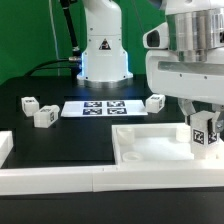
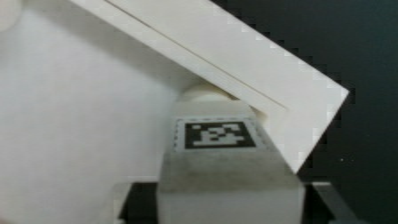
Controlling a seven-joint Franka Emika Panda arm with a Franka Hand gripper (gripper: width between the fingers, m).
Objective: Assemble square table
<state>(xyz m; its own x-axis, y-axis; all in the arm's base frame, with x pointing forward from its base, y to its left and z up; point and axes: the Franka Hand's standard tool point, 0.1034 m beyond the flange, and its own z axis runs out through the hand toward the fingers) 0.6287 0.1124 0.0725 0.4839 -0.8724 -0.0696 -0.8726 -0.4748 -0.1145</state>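
The white square tabletop panel [image 1: 150,148] lies at the exterior view's right, rim up. My gripper [image 1: 203,128] hangs over its near right corner, shut on a short white leg [image 1: 203,136] held upright, tag facing out. In the wrist view the leg [image 2: 222,165] fills the gap between the two dark fingers [image 2: 146,205], and its far end meets the panel's corner [image 2: 267,75] just inside the raised rim. The socket under the leg's end is hidden. Three more tagged legs lie on the black table: two at the left [image 1: 28,103] [image 1: 44,116] and one behind the panel [image 1: 155,102].
The marker board [image 1: 100,108] lies flat at mid-table. A long white border bar [image 1: 60,180] runs along the front, and another piece [image 1: 5,146] sits at the left edge. The arm's base [image 1: 103,50] stands at the back.
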